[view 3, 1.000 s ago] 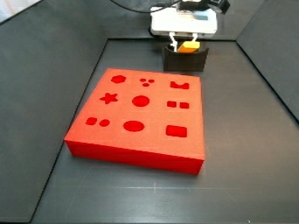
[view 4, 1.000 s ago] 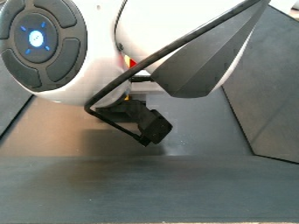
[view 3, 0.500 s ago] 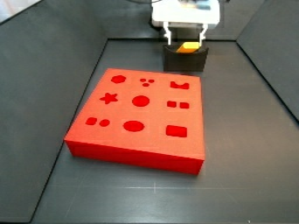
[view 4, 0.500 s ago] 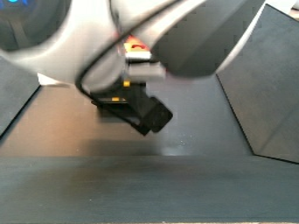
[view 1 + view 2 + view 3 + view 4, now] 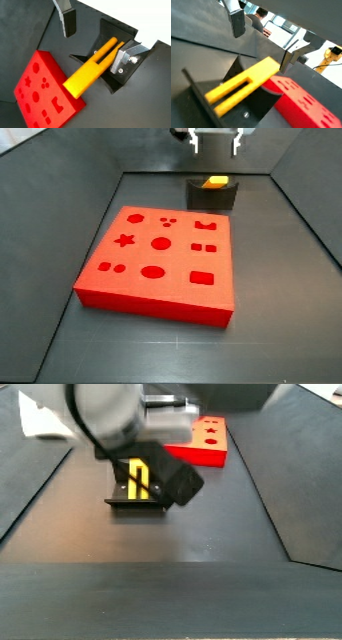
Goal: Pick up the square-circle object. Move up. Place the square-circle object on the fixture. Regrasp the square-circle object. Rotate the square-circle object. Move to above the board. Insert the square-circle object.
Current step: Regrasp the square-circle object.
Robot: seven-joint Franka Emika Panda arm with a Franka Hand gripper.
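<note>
One square-circle object point(image 5: 93, 69) on fixture point(image 5: 211, 196), claw point(image 5: 214, 142) above, empty

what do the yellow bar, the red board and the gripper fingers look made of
Square-circle object: matte yellow plastic, likely printed, resting in the fixture.
Board: matte red plastic or foam, no glare.
Gripper, open above: fingers look like brushed metal with a dull sheen.

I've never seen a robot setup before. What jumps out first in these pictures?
The big red board with its shaped cut-outs fills the middle of the dark floor. Behind it, the yellow square-circle object rests in the small dark fixture. The claw hangs open above the fixture, holding nothing; in a wrist view its silver fingers flank the bar without touching it.
</note>
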